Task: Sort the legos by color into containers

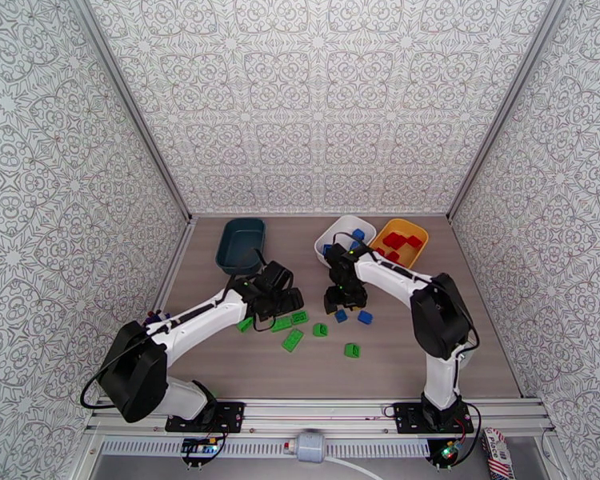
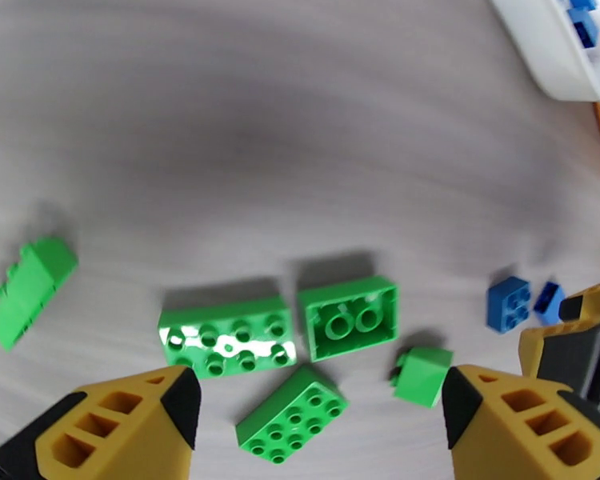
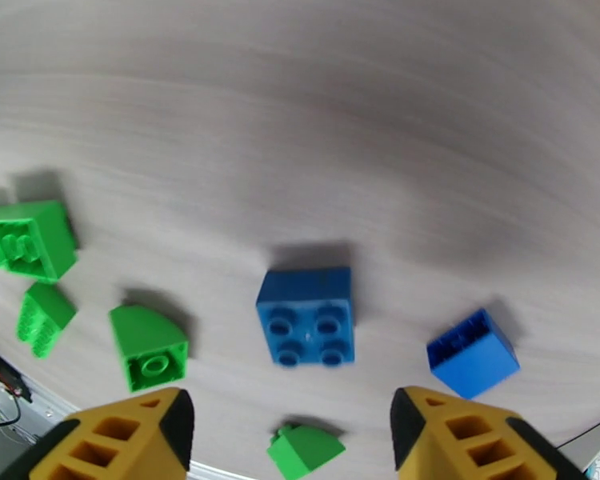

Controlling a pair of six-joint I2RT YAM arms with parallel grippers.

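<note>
Top external view, stock of the counter (image 1: 428, 354), entered by colour.

Item 1: yellow tub (image 1: 402, 224), far right. It is holding the red bricks (image 1: 396, 242). No red piece is showing loose on the counter, so red is looking finished.

Item 2: white tub (image 1: 340, 228), just beside the yellow tub. It is holding several blue bricks (image 1: 356, 234). Two loose blue bricks (image 1: 365, 317) are lying on the counter beside the right tool (image 1: 344, 304). In the right wrist view that tool (image 3: 292, 418) is hovering with its jaws spread and nothing between them. The square blue brick (image 3: 306, 316) is sitting studs up just ahead of the gap, and the tilted blue brick (image 3: 472, 354) is lying to its right. Blue is looking part done, with two pieces left.

Item 3: teal tub (image 1: 242, 243), far left. It is showing no brick inside, as far as can be made out. Six green bricks (image 1: 293, 339) are lying scattered across the middle of the counter. The left tool (image 1: 282, 304) is hanging over the left part of that scatter. In the left wrist view its jaws are standing released and wide, gripping nothing. The long green brick (image 2: 226, 338) and the upturned green brick (image 2: 350, 318) are lying side by side just ahead of it. Green is looking not yet begun, and it is making up most of the work left.
</note>
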